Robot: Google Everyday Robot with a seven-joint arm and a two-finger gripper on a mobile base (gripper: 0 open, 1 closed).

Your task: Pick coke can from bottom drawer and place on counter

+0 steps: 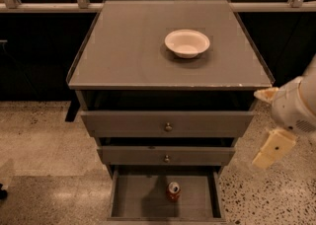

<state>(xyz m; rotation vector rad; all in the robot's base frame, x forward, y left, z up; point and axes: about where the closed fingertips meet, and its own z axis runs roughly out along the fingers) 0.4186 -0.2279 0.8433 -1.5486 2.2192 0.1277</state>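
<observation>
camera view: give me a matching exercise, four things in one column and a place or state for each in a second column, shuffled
1 coke can
2 white bowl
3 tool
4 bottom drawer

a on the counter
b pulled open, lowest of three
c over the floor, at the right of the view
d upright inside the bottom drawer

Pairs: 1-d, 2-a, 3-c, 4-b
</observation>
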